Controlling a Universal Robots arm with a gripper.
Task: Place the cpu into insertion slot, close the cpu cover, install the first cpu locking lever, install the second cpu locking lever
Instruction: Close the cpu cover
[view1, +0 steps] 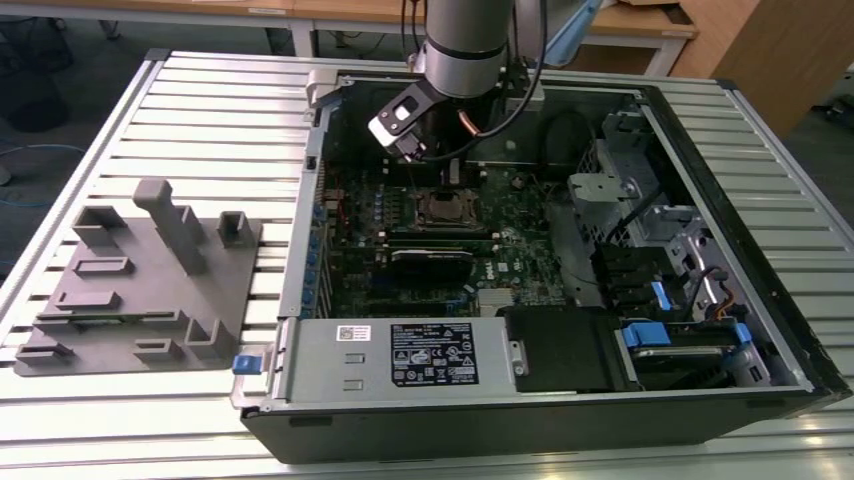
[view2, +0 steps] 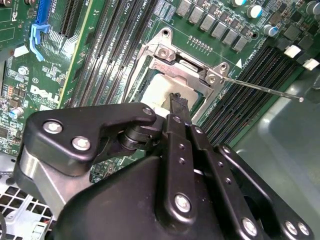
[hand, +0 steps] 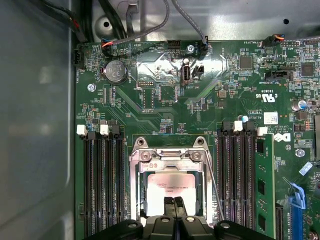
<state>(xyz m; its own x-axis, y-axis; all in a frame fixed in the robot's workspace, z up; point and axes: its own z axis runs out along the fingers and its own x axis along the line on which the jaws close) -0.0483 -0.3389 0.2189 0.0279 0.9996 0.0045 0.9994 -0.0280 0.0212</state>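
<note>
Open computer case (view1: 747, 250) on slatted table (view1: 200, 100). Socket (view1: 447, 208) at upper centre of exterior view, arm (view1: 465, 40) above it. Chip (hand: 171, 187) seated in socket, cover (hand: 167, 156) down around it. Gripper (hand: 175, 201) closed, prongs pressed together, holding nothing, tips over chip. Thin lever (view2: 260, 88) juts free from socket corner.

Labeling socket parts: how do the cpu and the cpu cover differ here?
The cpu is a solid pale square plate; the cpu cover is an open silvery frame with a window. The cpu sits inside that window; the cpu cover lies flat around it. Both are square, flat and metallic-looking.
</note>
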